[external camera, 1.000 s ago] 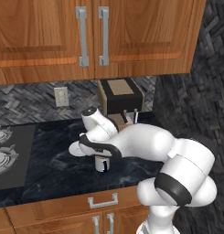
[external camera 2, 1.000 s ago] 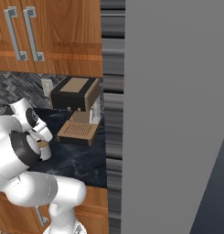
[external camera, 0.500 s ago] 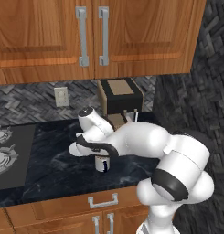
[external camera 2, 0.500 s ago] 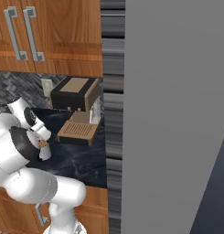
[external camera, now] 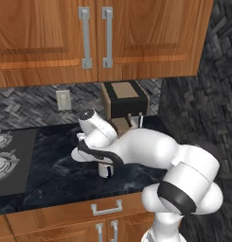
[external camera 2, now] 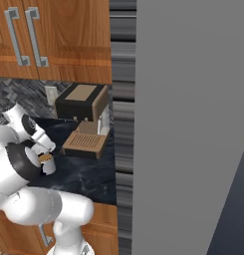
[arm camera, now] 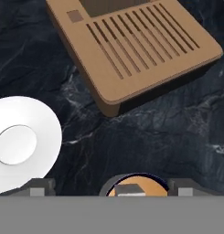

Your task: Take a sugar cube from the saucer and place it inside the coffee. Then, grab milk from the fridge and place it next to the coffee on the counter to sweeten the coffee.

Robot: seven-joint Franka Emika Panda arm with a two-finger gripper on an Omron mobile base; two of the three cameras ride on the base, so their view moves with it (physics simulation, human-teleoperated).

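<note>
Three views of one moment.

Left base view: the white arm reaches forward and left over the black marbled tabletop. Its hand hangs directly above the coffee, a small white mug standing near the front edge of the tabletop. The end effector itself is hidden behind the wrist here. Behind the arm, a brown-and-black coffee machine stands against the tiled wall, below wooden wall cabinets with silver handles. A stove top lies at the far left.

Right base view: the coffee shows brown liquid at its rim and stands just beside the arm's dark joint, in front and to the left of the coffee machine with its slatted drip tray. The tall grey fridge fills the right side, its door shut.

Hand view: the end effector is open, one dark fingertip to each side of the mug and apart from it. Between them, at the bottom edge, lies the round mouth of the coffee, and the sugar cube sits pale in the brown liquid. The saucer, a flat white dish, rests on the tabletop at the left, near the mug but not touching it. The drip tray of the machine lies above, well apart.
</note>
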